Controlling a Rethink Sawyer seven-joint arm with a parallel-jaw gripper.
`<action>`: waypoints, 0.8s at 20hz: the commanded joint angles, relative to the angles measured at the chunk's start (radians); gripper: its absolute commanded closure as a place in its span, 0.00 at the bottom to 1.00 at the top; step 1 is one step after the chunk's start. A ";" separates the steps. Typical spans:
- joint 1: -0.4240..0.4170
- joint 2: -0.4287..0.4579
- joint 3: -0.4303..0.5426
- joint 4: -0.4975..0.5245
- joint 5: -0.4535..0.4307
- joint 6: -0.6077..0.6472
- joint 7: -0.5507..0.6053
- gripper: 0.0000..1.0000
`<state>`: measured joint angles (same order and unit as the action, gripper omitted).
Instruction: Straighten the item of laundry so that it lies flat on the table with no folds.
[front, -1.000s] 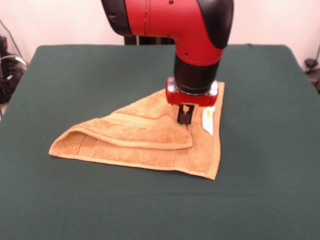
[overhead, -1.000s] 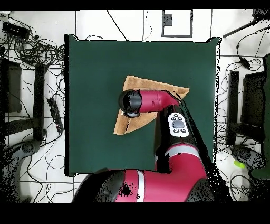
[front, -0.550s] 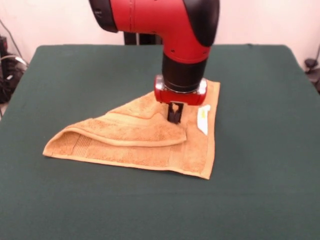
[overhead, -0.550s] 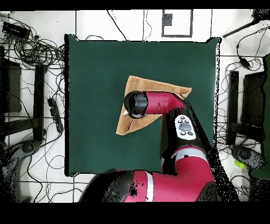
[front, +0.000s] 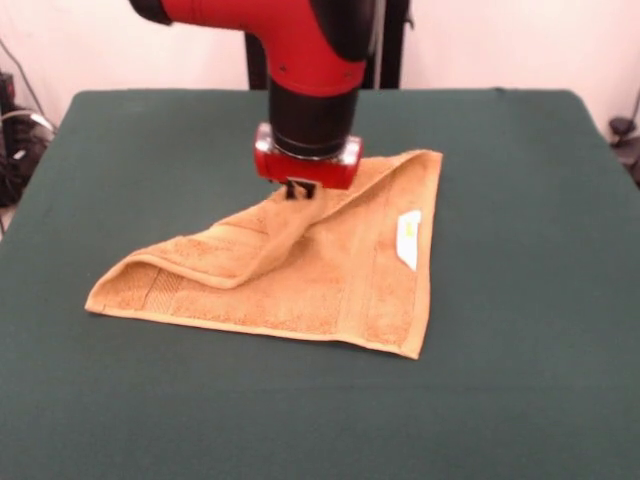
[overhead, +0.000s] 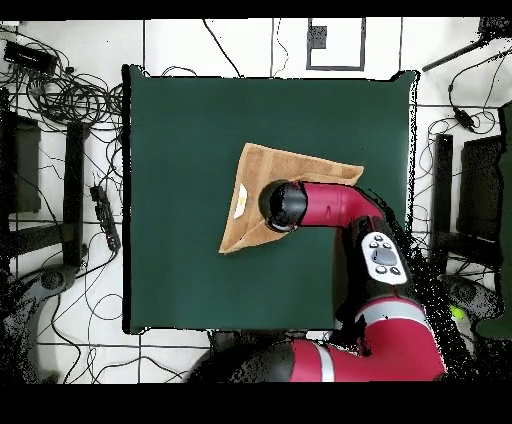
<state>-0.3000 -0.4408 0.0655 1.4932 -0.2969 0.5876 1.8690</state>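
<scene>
The item of laundry, an orange-tan towel (front: 330, 285), lies near the middle of the green table (front: 520, 400) with one flap folded over its left part. A white-and-yellow label (front: 408, 238) shows near its right edge. My gripper (front: 300, 190) points straight down over the towel's far side, shut on the folded flap's corner, and the cloth rises to the fingertips. In the overhead view the towel (overhead: 250, 185) is a triangle on the table (overhead: 180, 130). The arm's wrist (overhead: 283, 205) covers the gripper and the grasped corner.
Cables and black equipment (overhead: 60, 90) lie on the floor around the table. More cables (front: 15, 140) show past the table's left edge in the front view. The red arm (overhead: 345, 200) reaches over the table's near right part in the overhead view.
The gripper has moved left and away from the label with the flap's corner in it, lifting and peeling the fold back. More of the towel's lower layer shows beside the label.
</scene>
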 joint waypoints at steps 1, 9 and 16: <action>-0.026 -0.033 0.034 0.128 -0.055 0.012 -0.033 1.00; -0.065 -0.086 0.024 0.186 -0.074 0.002 -0.032 1.00; -0.141 -0.151 0.089 0.275 -0.084 0.040 -0.117 1.00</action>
<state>-0.3968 -0.5539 0.0656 1.6090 -0.3373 0.5874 1.8690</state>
